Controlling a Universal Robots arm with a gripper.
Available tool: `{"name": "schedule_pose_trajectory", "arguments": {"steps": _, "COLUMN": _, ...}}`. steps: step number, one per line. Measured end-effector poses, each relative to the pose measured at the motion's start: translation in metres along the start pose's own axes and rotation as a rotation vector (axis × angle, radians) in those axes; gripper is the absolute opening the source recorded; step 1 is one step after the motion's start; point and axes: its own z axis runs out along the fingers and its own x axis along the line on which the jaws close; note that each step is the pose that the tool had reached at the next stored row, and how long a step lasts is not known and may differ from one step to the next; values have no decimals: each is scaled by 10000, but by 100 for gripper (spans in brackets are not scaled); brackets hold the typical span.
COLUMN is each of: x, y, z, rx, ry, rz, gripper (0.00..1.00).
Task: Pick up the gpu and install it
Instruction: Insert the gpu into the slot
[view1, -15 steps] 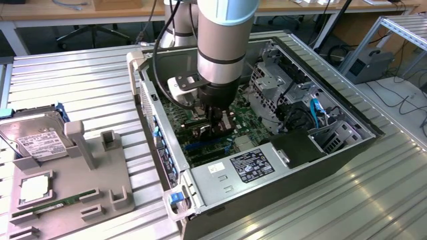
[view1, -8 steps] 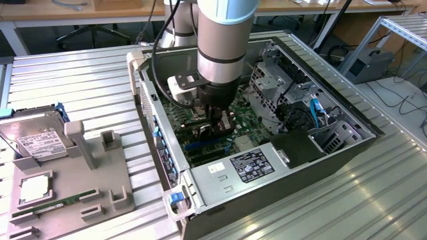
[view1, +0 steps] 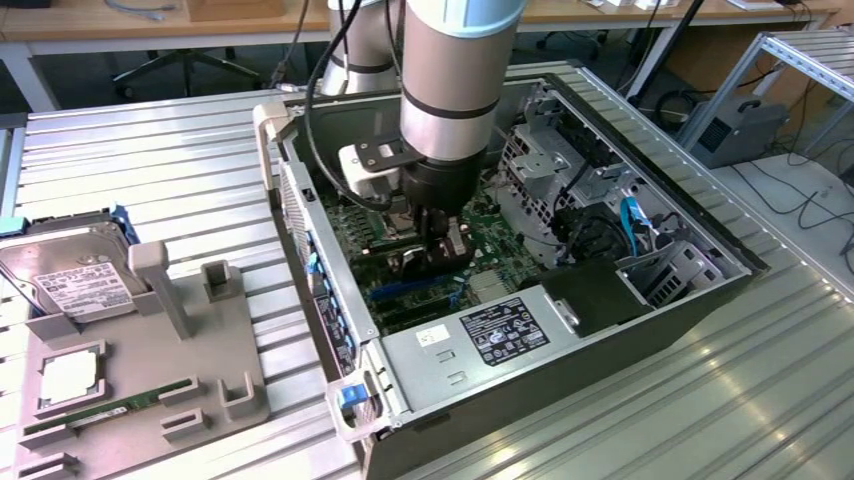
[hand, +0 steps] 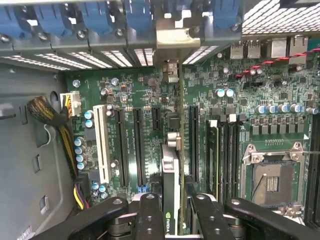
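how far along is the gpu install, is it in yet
Done: the gpu is picked up and inside the open case. In hand: the pincer grips it edge-on over the motherboard slots. Left: seating it; whether its edge has entered a slot is not clear.

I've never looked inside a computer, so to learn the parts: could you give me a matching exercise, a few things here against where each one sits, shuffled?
Things:
1. graphics card
2. hard drive
3. memory stick
4. blue cable

Places:
A. in a narrow slot of the grey tray
B. hanging loose inside the computer case, apart from the pincer
C. on edge in the pincer's grip, above the green board
D. white label up, at the exterior view's far left

Pairs: 1-C, 2-D, 3-A, 4-B
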Motion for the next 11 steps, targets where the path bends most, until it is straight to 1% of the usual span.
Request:
{"name": "schedule_pose_trajectory", "arguments": {"steps": 3, "x": -3, "y": -68, "z": 3, "rx": -245, "ry": 9, "rz": 2, "gripper": 27}}
{"name": "schedule_pose_trajectory", "arguments": {"steps": 4, "x": -4, "y": -91, "z": 5, "rx": -310, "ry": 12, "rz": 3, "gripper": 27}}
{"name": "schedule_pose_trajectory", "arguments": {"steps": 5, "x": -4, "y": -107, "z": 6, "rx": -360, "ry": 13, "rz": 4, "gripper": 27}}
{"name": "schedule_pose_trajectory", "arguments": {"steps": 7, "x": -4, "y": -116, "z": -2, "rx": -405, "ry": 16, "rz": 4, "gripper": 27}}
{"name": "schedule_pose_trajectory", "arguments": {"steps": 11, "x": -6, "y": -125, "z": -47, "rx": -489, "ry": 3, "rz": 6, "gripper": 27}}
